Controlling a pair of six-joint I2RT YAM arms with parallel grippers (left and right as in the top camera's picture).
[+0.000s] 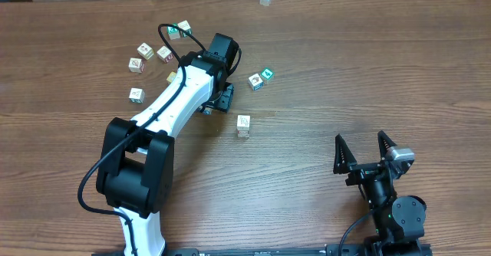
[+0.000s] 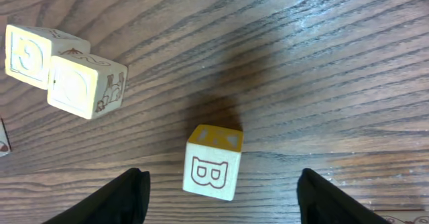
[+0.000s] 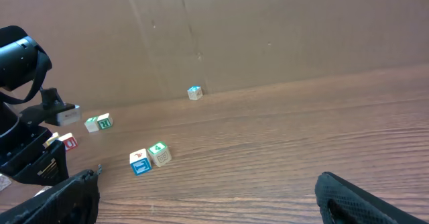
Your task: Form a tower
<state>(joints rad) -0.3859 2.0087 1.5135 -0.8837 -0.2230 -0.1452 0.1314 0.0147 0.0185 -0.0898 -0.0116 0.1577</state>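
Tower (image 1: pixel 243 124) seen upright on counter (image 1: pixel 368 64), just right of left tool (image 1: pixel 218 101). Left tool spread wide, nothing gripped; B cube (image 2: pixel 211 170) seen loose between fingers. Right tool (image 1: pixel 359 138) wide, empty, well apart. Left arm judged nearer.

A yellow-topped block (image 2: pixel 213 163) (letter B on its near face) stands on the tabletop (image 2: pixel 301 63) between the spread left fingers (image 2: pixel 124 197), touching neither. Two cream blocks (image 2: pixel 86 86) sit touching at upper left.
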